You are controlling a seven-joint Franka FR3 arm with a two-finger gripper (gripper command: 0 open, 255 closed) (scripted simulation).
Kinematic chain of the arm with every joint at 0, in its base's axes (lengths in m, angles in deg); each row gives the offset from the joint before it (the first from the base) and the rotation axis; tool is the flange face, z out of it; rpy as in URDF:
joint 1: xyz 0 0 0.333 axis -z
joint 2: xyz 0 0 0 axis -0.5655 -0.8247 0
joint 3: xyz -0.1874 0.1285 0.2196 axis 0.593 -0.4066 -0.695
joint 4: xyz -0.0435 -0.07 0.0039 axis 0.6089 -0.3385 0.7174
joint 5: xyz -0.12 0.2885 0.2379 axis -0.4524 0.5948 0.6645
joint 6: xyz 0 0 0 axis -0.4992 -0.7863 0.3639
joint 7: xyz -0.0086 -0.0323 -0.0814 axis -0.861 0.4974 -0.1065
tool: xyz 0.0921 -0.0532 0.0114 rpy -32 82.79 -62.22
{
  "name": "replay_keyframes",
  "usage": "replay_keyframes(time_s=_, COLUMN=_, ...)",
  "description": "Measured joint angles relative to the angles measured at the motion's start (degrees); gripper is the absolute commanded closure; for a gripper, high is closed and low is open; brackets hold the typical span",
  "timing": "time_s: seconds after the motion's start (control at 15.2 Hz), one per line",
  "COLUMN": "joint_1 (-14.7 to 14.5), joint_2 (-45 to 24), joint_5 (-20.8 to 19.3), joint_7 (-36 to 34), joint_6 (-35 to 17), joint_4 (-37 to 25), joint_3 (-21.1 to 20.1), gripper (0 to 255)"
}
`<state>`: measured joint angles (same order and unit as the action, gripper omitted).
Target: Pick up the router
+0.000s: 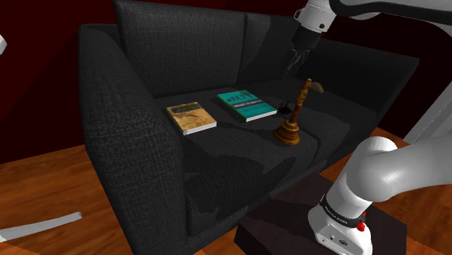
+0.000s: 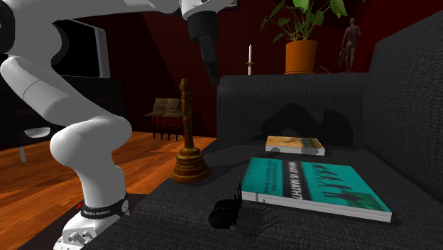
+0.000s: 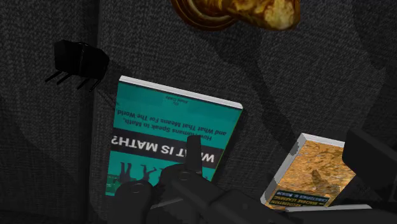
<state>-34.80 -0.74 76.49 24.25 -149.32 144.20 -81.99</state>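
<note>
Router (image 2: pixel 228 209), a small black box w/ thin antennas, sits on the dark sofa (image 1: pixel 137 145) seat; in the shoulder view it's just at 3 o'clock of the teal book (image 1: pixel 246 105) and at 12 o'clock of the brown statue (image 1: pixel 287 134). Claw (image 1: pixel 293 61) hangs well above it, toward 12 o'clock, spread and holding nothing. Prob. light, rigid, smooth plastic on a soft cushion, so I'd pinch the box body across its narrow sides, not the antennas, which look fragile & could let it swing.

glossy white arm (image 1: pixel 384 170) with dark joints, a lettered black band (image 2: pixel 104 208) near its base, all-black hand (image 2: pixel 211 71)
</note>
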Motion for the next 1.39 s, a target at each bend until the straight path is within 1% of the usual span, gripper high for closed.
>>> replay_keyframes(time_s=0.07, joint_1=0.00, joint_2=0.00, joint_5=0.00, joint_7=0.00, joint_6=0.00, joint_4=0.00, joint_3=0.00, gripper=0)
replay_keyframes(time_s=0.2, joint_1=0.59, joint_2=0.00, joint_5=-0.62, joint_7=0.55, joint_6=-1.92, joint_4=1.67, joint_3=0.94, gripper=0)
replay_keyframes(time_s=0.53, joint_1=2.94, joint_2=-0.97, joint_5=-2.98, joint_7=2.76, joint_6=-9.75, joint_4=7.44, joint_3=4.85, gripper=0)
replay_keyframes(time_s=0.86, joint_1=5.25, joint_2=-4.22, joint_5=-5.10, joint_7=5.00, joint_6=-18.04, joint_4=11.16, joint_3=9.16, gripper=0)
replay_keyframes(time_s=1.06, joint_1=6.47, joint_2=-7.21, joint_5=-6.11, joint_7=6.49, joint_6=-23.98, joint_4=13.32, joint_3=12.06, gripper=0)
replay_keyframes(time_s=1.39, joint_1=7.96, joint_2=-13.28, joint_5=-6.90, joint_7=9.53, joint_6=-32.67, joint_4=14.55, joint_3=17.29, gripper=0)
